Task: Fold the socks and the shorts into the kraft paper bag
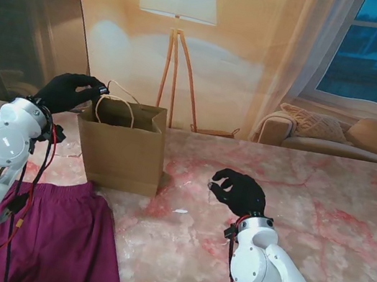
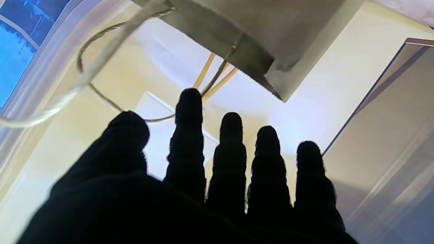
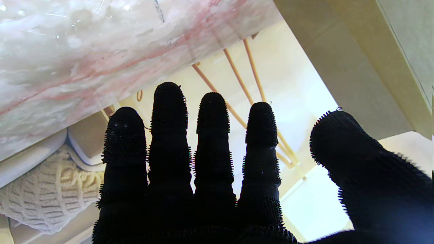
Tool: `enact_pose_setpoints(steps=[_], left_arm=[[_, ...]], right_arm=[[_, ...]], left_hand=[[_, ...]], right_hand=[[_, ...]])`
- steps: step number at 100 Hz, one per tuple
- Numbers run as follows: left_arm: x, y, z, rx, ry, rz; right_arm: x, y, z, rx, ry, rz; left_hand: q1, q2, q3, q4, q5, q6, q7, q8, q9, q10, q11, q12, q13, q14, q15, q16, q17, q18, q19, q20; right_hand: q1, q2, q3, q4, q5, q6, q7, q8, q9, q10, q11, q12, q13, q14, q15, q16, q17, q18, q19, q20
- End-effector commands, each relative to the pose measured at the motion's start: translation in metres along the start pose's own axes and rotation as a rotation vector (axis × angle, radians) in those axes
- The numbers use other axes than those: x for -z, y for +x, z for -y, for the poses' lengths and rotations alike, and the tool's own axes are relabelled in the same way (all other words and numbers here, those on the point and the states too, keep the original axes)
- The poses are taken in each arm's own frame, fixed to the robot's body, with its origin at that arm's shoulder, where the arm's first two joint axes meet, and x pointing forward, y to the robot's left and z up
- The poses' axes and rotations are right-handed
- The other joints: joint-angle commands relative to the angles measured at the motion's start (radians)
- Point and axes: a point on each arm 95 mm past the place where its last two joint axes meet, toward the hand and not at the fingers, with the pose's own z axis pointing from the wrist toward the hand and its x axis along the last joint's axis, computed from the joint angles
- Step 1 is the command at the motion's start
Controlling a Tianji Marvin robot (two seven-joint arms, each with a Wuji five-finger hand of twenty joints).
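The kraft paper bag [image 1: 122, 148] stands upright and open on the marble table [image 1: 323, 208], left of centre, its rope handles [image 1: 117, 103] raised. My left hand [image 1: 71, 93], in a black glove, hovers at the bag's left top corner. In the left wrist view its fingers [image 2: 230, 159] are straight and apart beside the bag's rim [image 2: 271, 44], with a handle loop [image 2: 88, 57] passing behind them, unclasped. The maroon shorts [image 1: 61, 239] lie flat at the near left, under my left arm. My right hand [image 1: 239, 191] hangs over the table's middle, holding nothing. No socks are visible.
A dark panel [image 1: 27, 39] leans behind the table's left end. Beyond the far edge stand a floor lamp [image 1: 179, 8] and a sofa [image 1: 336, 134]. The right wrist view shows the marble top [image 3: 67, 51] and the bag's side [image 3: 339, 61].
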Motion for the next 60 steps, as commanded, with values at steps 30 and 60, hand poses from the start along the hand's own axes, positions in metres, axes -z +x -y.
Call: enact_pose_setpoints(steps=[30, 60], left_arm=[[0.018, 0.023, 0.010, 0.024, 0.096, -0.059], [0.050, 0.046, 0.003, 0.004, 0.146, -0.134]], right_arm=[[0.009, 0.007, -0.008, 0.003, -0.025, -0.019], [0.023, 0.011, -0.018, 0.016, -0.057, -0.029]], left_hand=[[-0.038, -0.023, 0.059, 0.026, -0.069, 0.030, -0.072, -0.045, 0.043, 0.022, 0.007, -0.015, 0.066, -0.010, 0.024, -0.043, 0.034, -0.086, 0.118, -0.150], [-0.047, -0.016, 0.059, 0.025, -0.057, 0.049, -0.068, -0.045, 0.049, 0.029, 0.011, -0.016, 0.075, 0.000, 0.034, -0.042, 0.038, -0.092, 0.173, -0.188]], right_hand=[[-0.019, 0.025, -0.009, 0.059, -0.007, -0.013, -0.020, 0.003, -0.031, -0.011, 0.011, 0.009, -0.024, -0.001, 0.029, 0.013, -0.015, -0.004, 0.006, 0.029], [-0.019, 0.025, -0.008, 0.059, -0.008, -0.012, -0.021, 0.003, -0.035, -0.011, 0.006, 0.006, -0.034, -0.005, 0.007, 0.001, -0.023, -0.012, -0.026, 0.012]])
